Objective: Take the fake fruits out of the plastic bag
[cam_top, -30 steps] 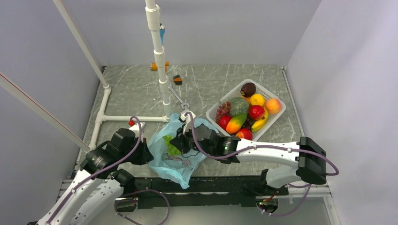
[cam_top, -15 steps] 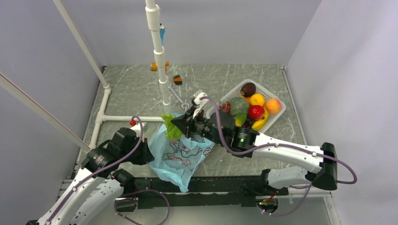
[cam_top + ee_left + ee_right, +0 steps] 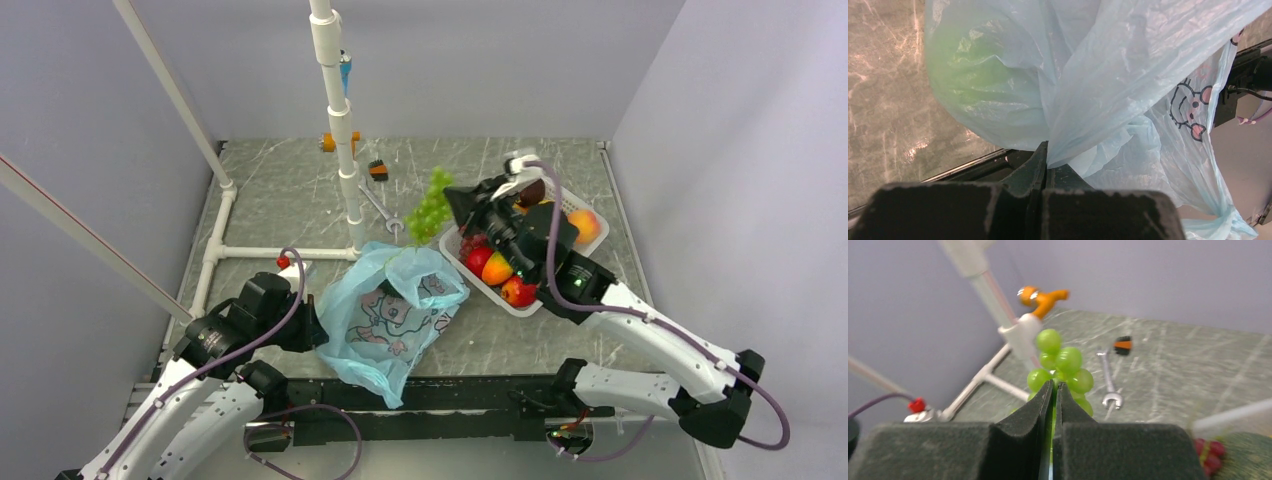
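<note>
1. Our right arm's fingers (image 3: 449, 196) are pinching the green grape bunch (image 3: 431, 205). In the right wrist view they (image 3: 1049, 392) sit almost pressed together, with the grapes (image 3: 1060, 365) sticking out beyond their tips.
2. The bunch hangs in the air above the worktop (image 3: 280, 200), clear of the plastic bag (image 3: 390, 320). It is between the white pipe stand (image 3: 345, 150) and the white basket (image 3: 485, 285).
3. The bag lies crumpled on the worktop near the front edge, between our two arms, with its cartoon print facing up.
4. Our left arm's fingers (image 3: 1044, 155) are pressed together on a fold of the bag (image 3: 1108, 75), and the thin film gathers to a point at their tips.
5. In the left wrist view a green shape (image 3: 973, 75) shows through the bag's wall. We cannot tell which fruit it is.
6. The basket holds other fruits, and our right arm reaches across it.
</note>
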`<move>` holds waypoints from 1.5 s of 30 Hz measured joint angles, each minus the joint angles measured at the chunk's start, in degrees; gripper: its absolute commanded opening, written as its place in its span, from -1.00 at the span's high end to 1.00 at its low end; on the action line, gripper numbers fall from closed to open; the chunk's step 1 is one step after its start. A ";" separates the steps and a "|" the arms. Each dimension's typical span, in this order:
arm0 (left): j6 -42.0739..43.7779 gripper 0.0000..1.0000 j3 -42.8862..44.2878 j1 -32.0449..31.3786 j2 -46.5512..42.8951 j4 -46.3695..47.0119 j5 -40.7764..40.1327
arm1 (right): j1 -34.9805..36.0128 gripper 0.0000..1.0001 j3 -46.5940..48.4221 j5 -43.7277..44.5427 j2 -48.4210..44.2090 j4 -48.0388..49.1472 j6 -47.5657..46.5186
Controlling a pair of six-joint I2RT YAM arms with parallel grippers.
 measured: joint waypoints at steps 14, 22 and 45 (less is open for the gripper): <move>-0.04 1.00 0.00 0.00 -0.85 0.00 -0.04 | -7.39 1.00 -4.07 26.01 -9.18 -3.93 2.32; -0.07 1.00 0.00 0.00 -0.83 0.00 -0.07 | -8.02 1.00 -13.03 39.69 -12.04 -11.58 13.84; -0.02 1.00 0.00 0.02 -0.90 0.00 -0.04 | -15.61 -0.21 -14.97 40.70 3.87 -20.35 24.00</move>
